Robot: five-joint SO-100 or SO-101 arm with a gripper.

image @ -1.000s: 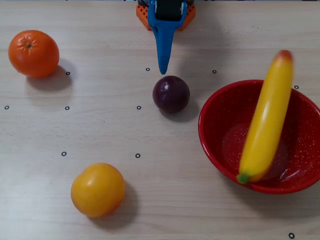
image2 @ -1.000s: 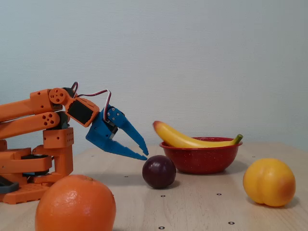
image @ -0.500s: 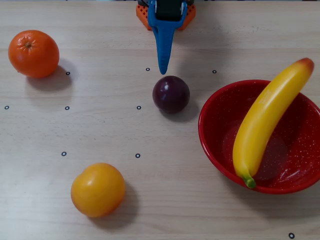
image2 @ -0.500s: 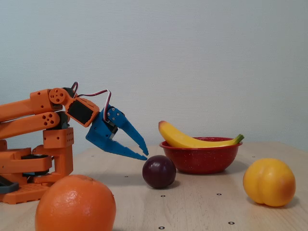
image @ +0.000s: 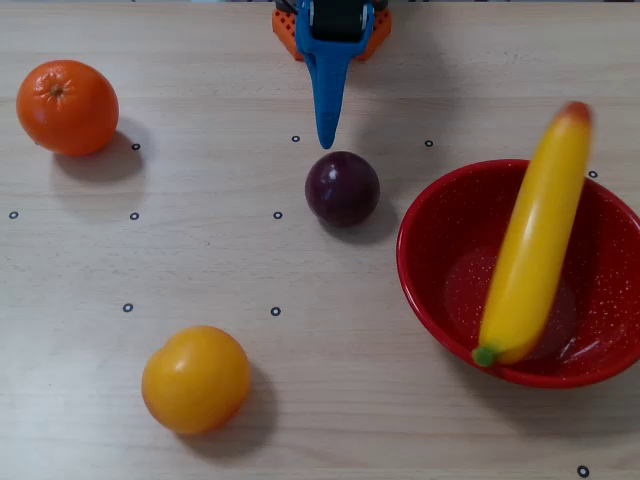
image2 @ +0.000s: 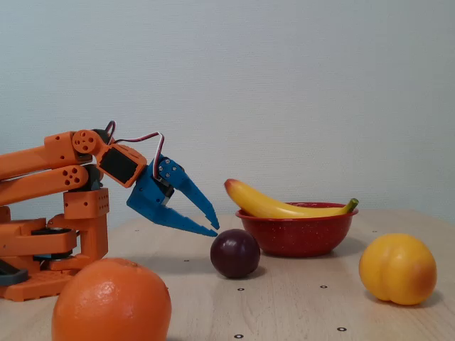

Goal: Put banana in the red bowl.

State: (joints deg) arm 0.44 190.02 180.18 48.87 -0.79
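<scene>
Banana (image: 533, 243) lies across the red bowl (image: 440, 290), propped on its rim rather than down flat inside. In the overhead view its green stem tip rests on the near rim, toward the bottom of that view, and its reddish-orange end sticks out past the far rim, over the surface (image: 300, 400). The fixed view shows the same: the reddish end juts out to the left of the bowl, the body runs along the top of the rim, and the stem pokes up at the right edge.

My hand (image2: 213, 228) holds nothing. It hangs tilted downward, just above the surface, with its two blue fingers (image2: 190, 189) a little way apart, a narrow gap between the tips as the fixed view shows them. From overhead I see it only edge-on as one blue wedge, its tip pointing at a dark purple plum (image: 342, 188) that sits just beyond it. In the fixed view the fingertips end just up and to the left of the plum; I cannot tell whether they touch it.

The plum stands between my hand and the bowl, near the bowl but apart from it. An orange (image: 67, 107) sits well off at the upper left of the overhead view, and a yellow-orange round fruit (image: 196, 379) at the lower left, each alone.
</scene>
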